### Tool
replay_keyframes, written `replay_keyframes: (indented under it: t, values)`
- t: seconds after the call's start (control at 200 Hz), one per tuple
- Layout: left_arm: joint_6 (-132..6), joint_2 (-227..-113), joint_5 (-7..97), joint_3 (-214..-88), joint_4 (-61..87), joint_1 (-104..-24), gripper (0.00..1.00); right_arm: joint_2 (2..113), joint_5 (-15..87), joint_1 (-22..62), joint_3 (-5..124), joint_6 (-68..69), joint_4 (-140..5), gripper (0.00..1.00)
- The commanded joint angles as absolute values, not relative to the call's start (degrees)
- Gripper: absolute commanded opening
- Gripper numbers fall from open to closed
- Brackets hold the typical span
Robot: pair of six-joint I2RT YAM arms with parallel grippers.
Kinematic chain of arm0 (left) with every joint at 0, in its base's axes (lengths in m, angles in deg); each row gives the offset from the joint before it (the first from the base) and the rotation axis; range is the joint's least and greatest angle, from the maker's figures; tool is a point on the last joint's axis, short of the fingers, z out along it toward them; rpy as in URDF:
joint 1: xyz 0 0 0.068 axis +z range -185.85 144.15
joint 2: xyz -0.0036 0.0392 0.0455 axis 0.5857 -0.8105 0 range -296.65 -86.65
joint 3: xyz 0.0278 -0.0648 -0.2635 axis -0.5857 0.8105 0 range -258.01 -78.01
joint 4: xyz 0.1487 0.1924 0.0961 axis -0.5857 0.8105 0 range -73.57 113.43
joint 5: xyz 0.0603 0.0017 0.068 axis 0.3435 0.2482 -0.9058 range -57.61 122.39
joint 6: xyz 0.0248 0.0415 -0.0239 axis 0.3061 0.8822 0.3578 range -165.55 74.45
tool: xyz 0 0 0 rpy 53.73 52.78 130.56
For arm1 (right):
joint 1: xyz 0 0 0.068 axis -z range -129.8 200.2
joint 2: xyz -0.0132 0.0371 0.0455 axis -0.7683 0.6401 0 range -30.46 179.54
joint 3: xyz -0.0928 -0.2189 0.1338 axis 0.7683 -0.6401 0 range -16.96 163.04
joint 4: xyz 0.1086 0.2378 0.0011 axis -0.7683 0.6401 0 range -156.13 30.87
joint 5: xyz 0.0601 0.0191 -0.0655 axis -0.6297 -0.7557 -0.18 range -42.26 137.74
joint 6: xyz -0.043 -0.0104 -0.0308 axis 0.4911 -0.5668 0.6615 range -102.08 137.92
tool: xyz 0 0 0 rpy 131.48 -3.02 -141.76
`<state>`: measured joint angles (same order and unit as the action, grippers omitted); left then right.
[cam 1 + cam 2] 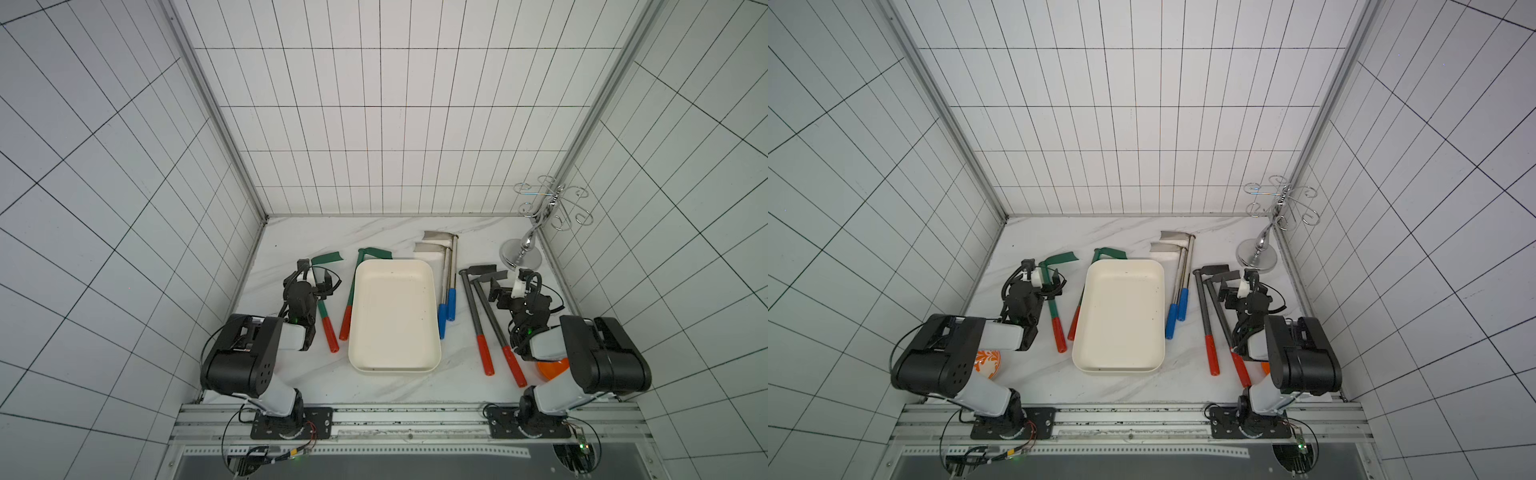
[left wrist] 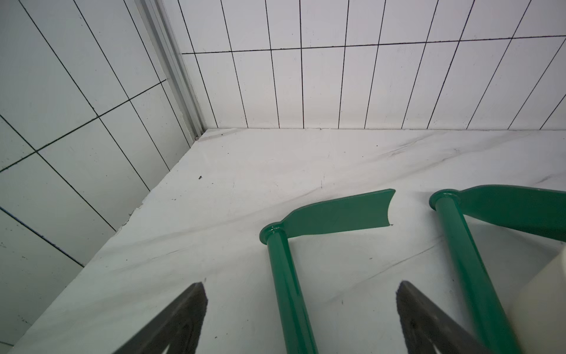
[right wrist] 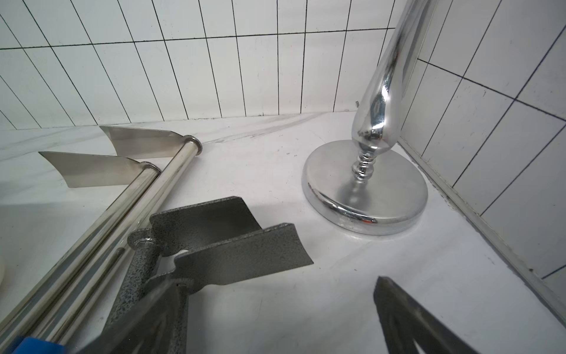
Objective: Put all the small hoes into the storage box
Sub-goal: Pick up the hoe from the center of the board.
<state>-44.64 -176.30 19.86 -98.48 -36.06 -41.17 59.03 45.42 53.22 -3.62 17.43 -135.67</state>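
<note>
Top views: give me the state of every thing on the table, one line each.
Shallow cream-white plastic storage box, empty, right way up.
Two green hoes with red grips, lying outside the box.
Two steel hoes with blue grips, lying outside the box.
Two dark grey hoes with red grips, lying outside the box.
Chrome stand, upright.
Left gripper, open, holding nothing.
Right gripper, open, holding nothing.

White marble-pattern desk [image 2: 214, 199]. White tiled walls [image 2: 337, 76], dark grout, stand ahead of and beside the left gripper [image 2: 301, 286]; aluminium corner post [image 2: 171, 61] between.
</note>
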Motion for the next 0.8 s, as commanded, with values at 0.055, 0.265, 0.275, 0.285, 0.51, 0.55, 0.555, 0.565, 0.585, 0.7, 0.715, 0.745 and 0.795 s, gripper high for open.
replay_keyframes:
  t: [0.055,0.265,0.275,0.285,0.51,0.55,0.555,0.565,0.585,0.7,0.715,0.745,0.795]
  values:
    - [-44.73,-175.99,20.14,-99.38,-37.52,-41.29,0.98,58.33,44.78,53.82,-1.75,18.62,-137.11,1.0]
    - [-44.75,-175.99,20.14,-99.37,-37.5,-41.28,0.98,58.26,44.67,53.8,-1.8,18.54,-137.32,1.0]
    - [-44.76,-175.96,20.17,-99.44,-37.46,-41.23,0.98,58.23,44.67,53.82,-1.83,18.53,-137.32,1.0]
    - [-44.76,-176.0,20.11,-99.45,-37.52,-41.28,0.98,58.22,44.67,53.85,-1.84,18.53,-137.32,1.0]
    - [-44.86,-175.91,21.11,-99.37,-37.28,-40.92,0.97,58.46,44.67,53.94,-1.93,18.62,-137.93,1.0]
    - [-44.85,-175.91,21.14,-99.42,-37.45,-40.95,0.97,58.4,44.75,53.89,-1.93,18.62,-137.85,1.0]
    - [-44.85,-175.88,21.14,-99.44,-37.4,-40.95,0.97,58.4,44.75,53.89,-1.93,18.62,-137.89,1.0]
    - [-44.85,-175.89,21.1,-99.43,-37.37,-40.95,0.97,58.4,44.75,53.84,-1.93,18.62,-137.86,1.0]
    - [-44.85,-175.86,21.11,-99.42,-37.36,-40.95,0.97,58.4,44.75,53.86,-1.91,18.63,-137.85,1.0]
    - [-44.84,-175.91,21.06,-99.38,-37.36,-41.01,0.97,58.25,44.7,53.86,-1.84,18.62,-137.27,1.0]
    - [-44.85,-175.94,21.06,-99.42,-37.36,-41.02,0.97,58.3,44.67,53.91,-1.84,18.62,-137.31,1.0]
    - [-44.82,-175.86,21.0,-99.41,-37.37,-41.0,0.97,58.22,44.67,53.89,-1.88,18.62,-137.27,1.0]
    - [-44.85,-175.91,21.04,-99.37,-37.36,-41.04,0.97,58.24,44.67,53.88,-1.89,18.62,-137.32,1.0]
